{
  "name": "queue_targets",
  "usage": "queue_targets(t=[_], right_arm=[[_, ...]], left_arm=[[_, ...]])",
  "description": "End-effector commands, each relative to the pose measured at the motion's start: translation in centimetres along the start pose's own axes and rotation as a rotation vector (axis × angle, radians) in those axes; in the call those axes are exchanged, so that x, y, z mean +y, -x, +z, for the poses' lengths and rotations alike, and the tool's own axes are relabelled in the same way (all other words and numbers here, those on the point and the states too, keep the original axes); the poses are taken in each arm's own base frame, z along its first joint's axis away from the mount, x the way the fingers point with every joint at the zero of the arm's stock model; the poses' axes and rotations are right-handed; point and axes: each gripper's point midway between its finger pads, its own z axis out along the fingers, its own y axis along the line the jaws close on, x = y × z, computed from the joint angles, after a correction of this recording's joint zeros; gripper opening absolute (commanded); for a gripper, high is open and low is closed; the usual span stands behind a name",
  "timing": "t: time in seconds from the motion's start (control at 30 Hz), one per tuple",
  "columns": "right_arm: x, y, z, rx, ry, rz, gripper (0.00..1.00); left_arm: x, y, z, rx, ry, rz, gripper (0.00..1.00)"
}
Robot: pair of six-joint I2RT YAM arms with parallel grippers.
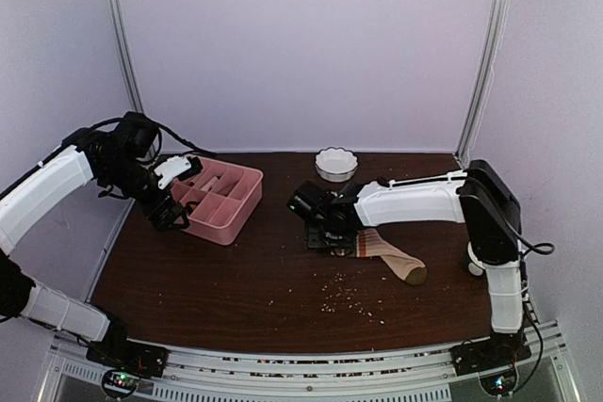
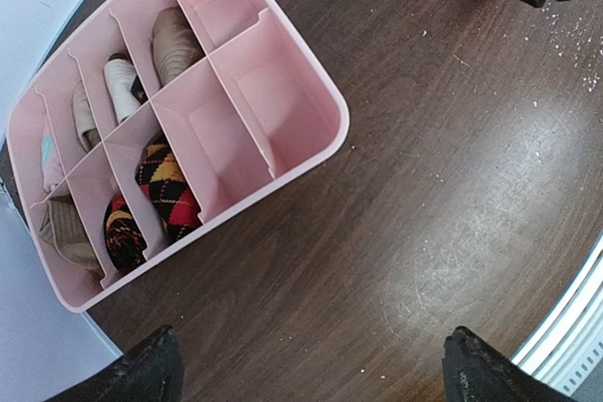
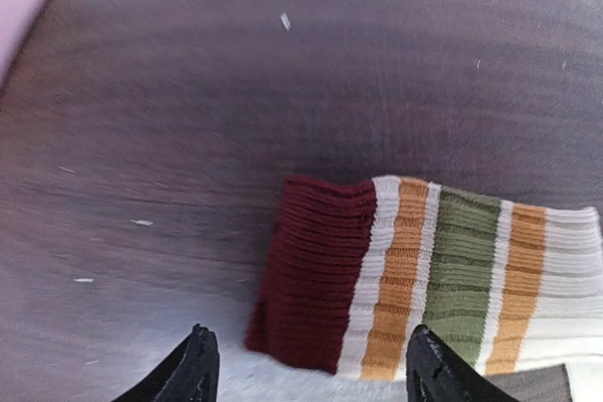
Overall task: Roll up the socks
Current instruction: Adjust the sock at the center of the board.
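A beige sock (image 1: pixel 388 251) lies flat on the dark table, its brown toe (image 1: pixel 413 274) pointing toward the near right. Its cuff (image 3: pixel 405 270) shows dark red, white, orange and green bands. My right gripper (image 3: pixel 316 374) hovers open just over the cuff's dark red end, one finger on either side of it, gripping nothing. From above, the right gripper (image 1: pixel 325 231) covers that cuff. A grey-brown scrap (image 3: pixel 539 385) peeks out beside the cuff; I cannot tell if it is the second sock. My left gripper (image 2: pixel 311 376) is wide open over bare wood beside the pink tray, holding nothing.
The pink compartment tray (image 1: pixel 247 202) stands at the back left, with rolled socks (image 2: pixel 165 185) in several cells. A white scalloped bowl (image 1: pixel 336 164) sits at the back centre. Crumbs (image 1: pixel 349 297) dot the near middle of the table. The left gripper (image 1: pixel 170 214) hangs by the tray's near-left corner.
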Motion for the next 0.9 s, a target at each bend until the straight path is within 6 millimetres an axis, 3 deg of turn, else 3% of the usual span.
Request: queue_targets(t=[0.0, 0.23, 0.47, 0.57, 0.7, 0.87], right_arm=[[-1.8, -1.0, 1.6, 0.04, -0.126, -0.066, 0.67], [-2.6, -3.1, 3.7, 0.075, -0.139, -0.062, 0.61], [-2.4, -4.4, 4.2, 0.103, -0.081, -0.074, 0.12], [-2.2, -3.4, 2.8, 0.079, -0.052, -0.101, 0.0], [-1.7, 0.1, -1.4, 0.011, 0.025, -0.155, 0.0], [-0.4, 4.6, -7.7, -0.038, 0.249, -0.166, 0.0]], left_arm=[[0.5, 0.8, -0.8, -0.029, 0.013, 0.01, 0.98], [0.9, 0.8, -0.7, -0.02, 0.029, 0.013, 0.98], [0.7, 0.6, -0.3, -0.009, 0.017, 0.013, 0.98], [0.6, 0.4, -0.1, 0.002, 0.009, 0.01, 0.98], [0.4, 0.2, 0.0, 0.007, 0.001, 0.012, 0.98], [0.3, 0.0, -0.1, 0.009, 0.003, 0.019, 0.98]])
